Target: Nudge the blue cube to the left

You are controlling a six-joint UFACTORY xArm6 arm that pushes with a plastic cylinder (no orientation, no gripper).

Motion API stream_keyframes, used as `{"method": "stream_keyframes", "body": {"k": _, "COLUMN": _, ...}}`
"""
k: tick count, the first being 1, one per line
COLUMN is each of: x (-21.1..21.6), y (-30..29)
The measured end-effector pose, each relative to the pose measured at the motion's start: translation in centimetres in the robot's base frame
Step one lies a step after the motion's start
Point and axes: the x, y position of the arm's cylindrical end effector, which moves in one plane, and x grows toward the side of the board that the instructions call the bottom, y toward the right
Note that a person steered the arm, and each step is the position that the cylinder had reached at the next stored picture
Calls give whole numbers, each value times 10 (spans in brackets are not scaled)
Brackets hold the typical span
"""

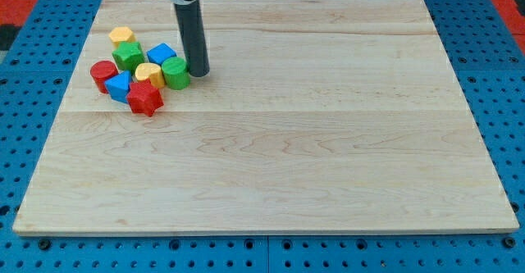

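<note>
The blue cube (162,55) sits in a cluster of blocks at the board's upper left. My tip (199,73) rests on the board just right of the green cylinder (175,73) and to the lower right of the blue cube, a short gap away. The dark rod rises from the tip toward the view's top.
The cluster also holds a yellow hexagonal block (121,35), a green star-like block (128,56), a red cylinder (103,75), a second blue block (120,85), a yellow block (149,74) and a red star-like block (145,99). The wooden board (287,158) lies on a blue pegboard.
</note>
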Motion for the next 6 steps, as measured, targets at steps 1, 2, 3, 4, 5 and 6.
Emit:
{"method": "stream_keyframes", "body": {"k": 1, "x": 0, "y": -24}}
{"method": "stream_keyframes", "body": {"k": 2, "x": 0, "y": -20}}
{"method": "stream_keyframes", "body": {"k": 3, "x": -7, "y": 38}}
{"method": "stream_keyframes", "body": {"k": 4, "x": -42, "y": 28}}
{"method": "stream_keyframes", "body": {"k": 5, "x": -53, "y": -10}}
{"method": "stream_keyframes", "body": {"k": 6, "x": -46, "y": -33}}
